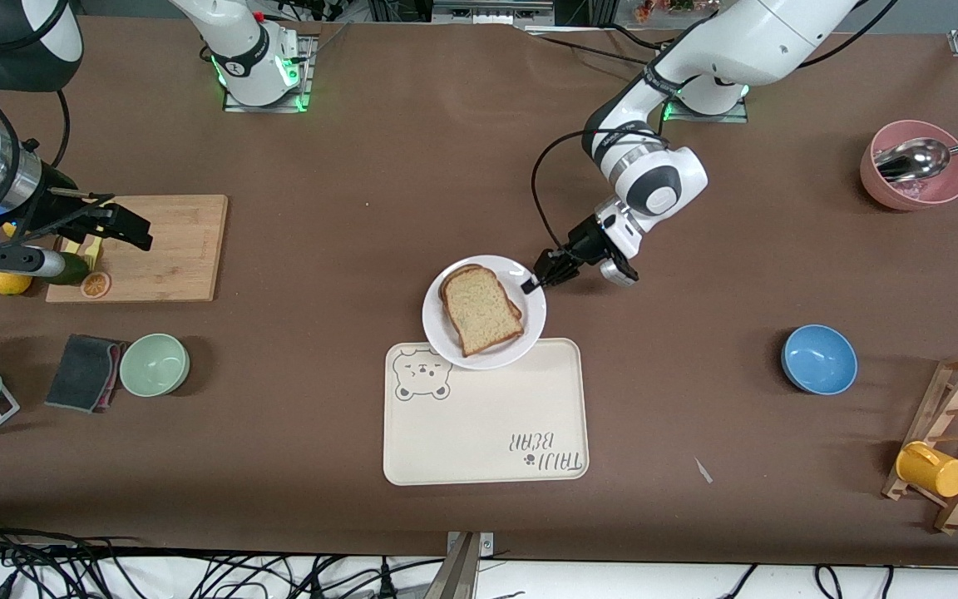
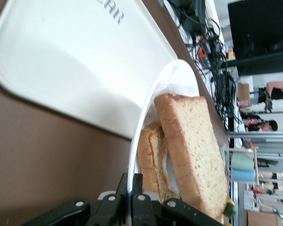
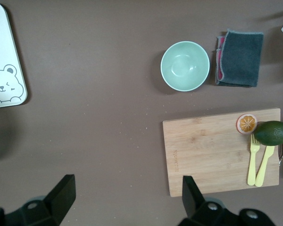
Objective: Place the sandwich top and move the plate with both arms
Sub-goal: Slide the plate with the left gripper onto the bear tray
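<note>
Now, in the front view the left gripper (image 1: pixel 539 278) is clamped on the rim of the plate (image 1: pixel 527 326), which overlaps the tray (image 1: pixel 487 433); the sandwich top (image 1: pixel 481 309) lies on the sandwich. In the left wrist view the fingers (image 2: pixel 141 207) pinch the rim; a one-sided pull may tilt the plate and slide the bread. In the right wrist view the right gripper (image 3: pixel 125 200) waits wide, empty, over the table beside the cutting board (image 3: pixel 212 157).
</note>
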You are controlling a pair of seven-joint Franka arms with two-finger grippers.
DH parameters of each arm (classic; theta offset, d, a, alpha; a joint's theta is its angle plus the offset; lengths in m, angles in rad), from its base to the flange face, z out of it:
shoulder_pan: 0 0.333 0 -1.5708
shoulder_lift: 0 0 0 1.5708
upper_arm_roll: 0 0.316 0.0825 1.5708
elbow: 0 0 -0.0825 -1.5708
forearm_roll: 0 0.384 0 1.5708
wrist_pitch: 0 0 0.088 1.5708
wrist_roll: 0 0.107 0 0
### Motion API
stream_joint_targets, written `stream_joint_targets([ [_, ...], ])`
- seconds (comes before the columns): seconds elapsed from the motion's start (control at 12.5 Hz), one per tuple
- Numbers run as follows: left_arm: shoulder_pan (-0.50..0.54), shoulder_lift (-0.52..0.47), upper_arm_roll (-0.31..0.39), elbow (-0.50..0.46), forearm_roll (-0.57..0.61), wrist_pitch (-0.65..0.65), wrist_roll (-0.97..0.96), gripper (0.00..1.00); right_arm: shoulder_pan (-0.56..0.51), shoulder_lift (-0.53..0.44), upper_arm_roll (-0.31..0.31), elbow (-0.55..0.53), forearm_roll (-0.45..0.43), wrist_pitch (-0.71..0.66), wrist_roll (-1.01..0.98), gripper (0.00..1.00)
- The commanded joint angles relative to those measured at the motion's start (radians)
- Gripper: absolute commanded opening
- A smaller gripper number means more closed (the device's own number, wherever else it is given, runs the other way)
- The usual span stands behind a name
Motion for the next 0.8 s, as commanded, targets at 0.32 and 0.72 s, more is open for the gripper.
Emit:
stream_joint_targets([
  [0.32,0.003,0.232,0.007,0.354,-0.010,0.151,-0.048,0.00,0.004,-0.009,0.000,0.007,0.006,-0.031,-0.017,1.00],
  [0.72,-0.058,0.363,0.038,0.532,0.005,0.153,-0.052,0.00,0.004,-0.009,0.000,0.008,0.006,-0.034,-0.017,1.00],
])
